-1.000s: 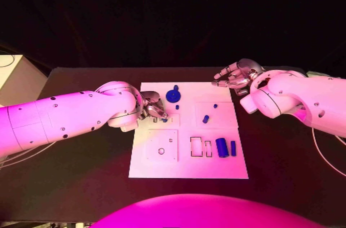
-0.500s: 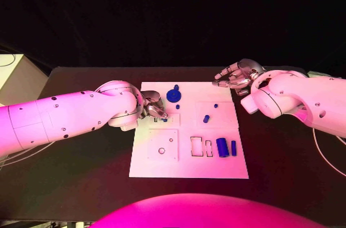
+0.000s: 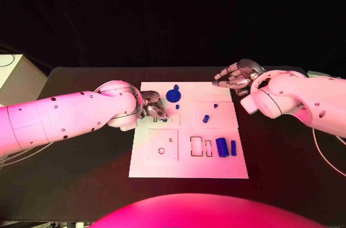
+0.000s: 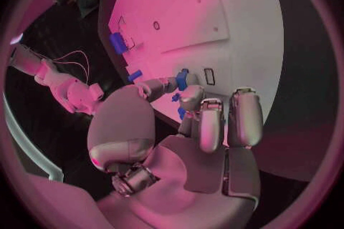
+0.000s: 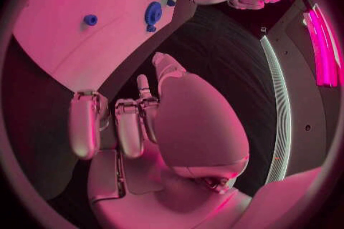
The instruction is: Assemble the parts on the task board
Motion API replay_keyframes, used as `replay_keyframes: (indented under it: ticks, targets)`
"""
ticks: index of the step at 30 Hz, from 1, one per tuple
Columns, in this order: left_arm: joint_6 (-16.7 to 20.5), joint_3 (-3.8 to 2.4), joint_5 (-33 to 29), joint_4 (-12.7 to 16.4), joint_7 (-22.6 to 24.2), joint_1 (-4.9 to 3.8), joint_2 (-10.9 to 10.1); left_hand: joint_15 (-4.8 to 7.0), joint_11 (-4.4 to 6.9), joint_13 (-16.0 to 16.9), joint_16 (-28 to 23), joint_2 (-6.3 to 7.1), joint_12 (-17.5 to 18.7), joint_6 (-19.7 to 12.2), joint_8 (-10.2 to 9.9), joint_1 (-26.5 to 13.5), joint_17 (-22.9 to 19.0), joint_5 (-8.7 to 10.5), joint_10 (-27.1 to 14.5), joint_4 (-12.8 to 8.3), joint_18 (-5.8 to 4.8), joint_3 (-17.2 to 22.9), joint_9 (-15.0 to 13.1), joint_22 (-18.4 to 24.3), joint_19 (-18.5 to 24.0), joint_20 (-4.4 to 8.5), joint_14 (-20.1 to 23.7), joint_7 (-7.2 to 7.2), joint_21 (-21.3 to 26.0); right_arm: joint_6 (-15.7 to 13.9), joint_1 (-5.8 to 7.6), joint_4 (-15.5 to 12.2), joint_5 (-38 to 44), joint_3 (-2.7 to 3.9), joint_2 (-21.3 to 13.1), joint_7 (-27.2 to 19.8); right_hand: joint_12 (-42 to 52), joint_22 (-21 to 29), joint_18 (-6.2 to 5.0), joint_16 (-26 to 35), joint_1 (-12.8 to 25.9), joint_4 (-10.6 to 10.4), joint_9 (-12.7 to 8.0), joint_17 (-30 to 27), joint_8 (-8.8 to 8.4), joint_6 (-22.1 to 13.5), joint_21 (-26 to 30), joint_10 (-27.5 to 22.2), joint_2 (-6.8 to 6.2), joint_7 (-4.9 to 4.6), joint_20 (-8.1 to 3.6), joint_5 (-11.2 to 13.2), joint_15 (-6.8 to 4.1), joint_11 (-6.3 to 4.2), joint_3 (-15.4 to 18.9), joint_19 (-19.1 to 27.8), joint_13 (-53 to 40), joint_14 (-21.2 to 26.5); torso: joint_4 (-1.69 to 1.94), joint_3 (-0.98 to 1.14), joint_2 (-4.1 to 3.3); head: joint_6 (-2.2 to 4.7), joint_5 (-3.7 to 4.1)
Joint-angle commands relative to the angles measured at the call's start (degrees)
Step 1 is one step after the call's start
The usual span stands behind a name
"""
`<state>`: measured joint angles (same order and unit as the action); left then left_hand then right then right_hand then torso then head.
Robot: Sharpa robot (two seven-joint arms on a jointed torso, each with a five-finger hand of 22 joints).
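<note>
The white task board [image 3: 187, 163] lies mid-table. On it are a blue round disc with a knob [image 3: 173, 94], two small pegs [image 3: 177, 107] [image 3: 215, 106], a short part [image 3: 205, 119], a cylinder [image 3: 222, 147] and a thin bar [image 3: 233, 148]. My left hand [image 3: 153, 109] hovers over the board's left edge; in the left wrist view its thumb and a finger pinch a small blue part [image 4: 182, 79]. My right hand [image 3: 233, 76] hangs at the board's far right corner, its fingers loosely bent and holding nothing.
Empty rectangular slots [image 3: 196, 146] sit beside the cylinder, and a square recess with a hole [image 3: 161, 145] is on the board's left half. A pale box [image 3: 14, 78] stands at the table's left edge. Black table surrounds the board.
The left hand has barely shifted over the board's left edge, still pinching the small part. The right hand has stayed put.
</note>
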<state>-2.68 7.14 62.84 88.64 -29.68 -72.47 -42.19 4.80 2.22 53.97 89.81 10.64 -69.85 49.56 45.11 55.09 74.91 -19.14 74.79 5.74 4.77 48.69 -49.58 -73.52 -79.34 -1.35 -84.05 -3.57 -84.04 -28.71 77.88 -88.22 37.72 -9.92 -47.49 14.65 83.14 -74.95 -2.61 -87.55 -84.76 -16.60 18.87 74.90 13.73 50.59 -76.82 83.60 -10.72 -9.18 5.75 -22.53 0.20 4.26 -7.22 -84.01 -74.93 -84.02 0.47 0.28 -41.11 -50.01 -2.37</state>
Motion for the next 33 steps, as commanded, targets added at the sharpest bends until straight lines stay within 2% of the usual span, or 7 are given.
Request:
replay_keyframes:
  ticks: [1,12,33]
  targets:
    - [-1.80,0.01,0.38,0.17,-0.27,0.02,0.08,0.47,-0.01,0.04,0.16,-0.35,-0.19,1.88,0.18,-0.04,15.03,-0.33,0.40,-11.09,-1.17,11.00,-0.12,-0.10,-0.40,0.19,-5.94,1.58,-0.21,0.98,-0.06,-0.05,0.29,-0.01,-0.01,-0.55,-0.15,-6.06,-0.52,0.36,0.71,0.08,0.03,9.31,0.39,-0.53,0.21,-0.43,0.02,-0.04,0.00,-0.26,-0.25,0.07,-0.42,-0.33,-7.99,-4.46,0.00,0.04,-0.01,0.01,-0.07]
    - [-3.48,0.01,0.19,0.14,-0.36,0.02,0.35,0.57,0.13,0.97,0.03,-0.31,-0.78,2.32,0.33,-0.54,14.77,-0.39,1.12,-10.92,-1.35,10.77,-0.17,-0.93,-0.97,0.26,-5.86,1.76,-0.52,1.02,-0.10,-0.03,0.29,-0.01,-0.02,-0.57,-0.17,-5.96,-0.56,0.40,1.00,0.10,0.05,9.27,0.53,-0.59,0.39,-0.44,0.00,-0.03,0.01,-0.32,-0.25,0.06,-0.65,-0.27,-7.96,-4.45,-0.01,0.06,0.01,0.01,-0.09]
    - [-3.30,0.02,-0.08,-0.68,-0.35,0.02,1.17,0.88,0.51,1.58,-0.04,-1.05,-1.12,3.15,0.43,-1.65,14.64,0.35,2.00,-9.93,-1.46,9.57,-0.12,-1.39,-1.32,0.46,-5.82,2.27,-0.65,1.04,-0.16,-0.04,0.24,-0.01,-0.14,-0.65,-0.17,-5.96,-0.56,0.40,1.00,0.10,0.05,9.27,0.53,-0.59,0.39,-0.44,0.00,-0.03,0.01,-0.32,-0.25,0.06,-0.65,-0.27,-7.96,-4.45,-0.01,0.07,0.01,0.01,0.02]
